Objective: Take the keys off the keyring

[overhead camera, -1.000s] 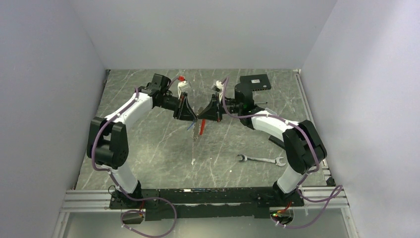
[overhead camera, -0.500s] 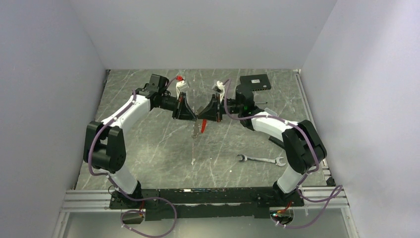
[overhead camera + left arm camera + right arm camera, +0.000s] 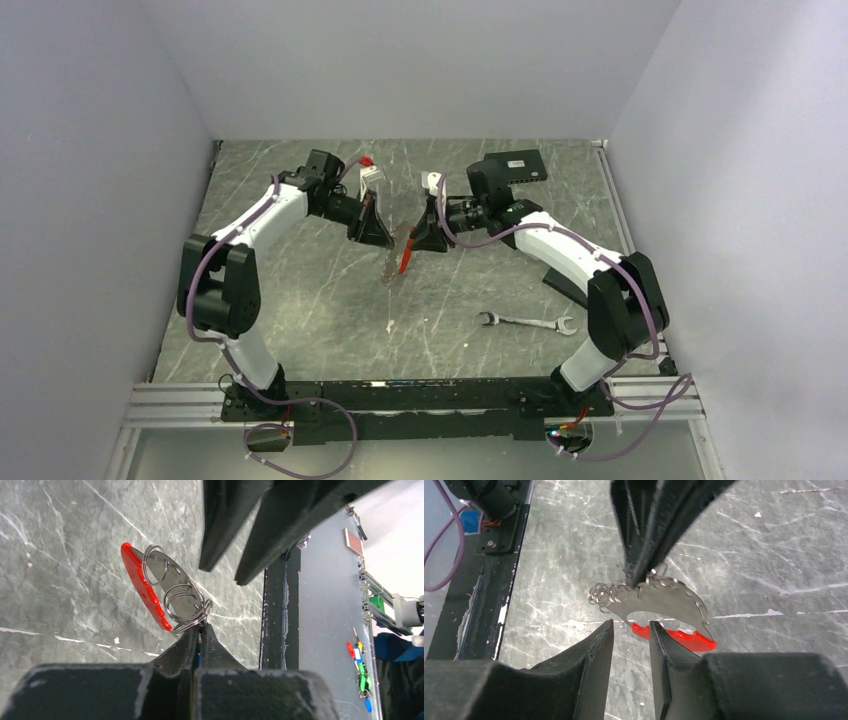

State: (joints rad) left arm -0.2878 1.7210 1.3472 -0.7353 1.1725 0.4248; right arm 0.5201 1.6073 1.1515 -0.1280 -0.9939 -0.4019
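Observation:
The keyring [image 3: 184, 605] is a cluster of thin silvery rings carrying a bright red oblong tag [image 3: 142, 587] and a curved flat silvery metal piece [image 3: 659, 602]. My left gripper [image 3: 200, 629] is shut on a thin blue-headed key, a blue sliver between its jaws, and the ring cluster hangs from its tips above the table. In the top view the red tag [image 3: 407, 252] dangles between my left gripper [image 3: 388, 243] and my right gripper [image 3: 420, 240]. My right gripper [image 3: 631, 627] is open, its jaws just short of the red tag [image 3: 674, 636] and not touching it.
A silver open-ended wrench [image 3: 525, 322] lies on the grey marbled table [image 3: 300, 290] at the front right. A black flat box [image 3: 515, 165] sits at the back right. A dark object [image 3: 565, 285] lies under my right arm.
My right gripper has drawn back a little to the right and turned, its arm now reaching in from further back. The red tag hangs more freely between the grippers. My left gripper barely moved.

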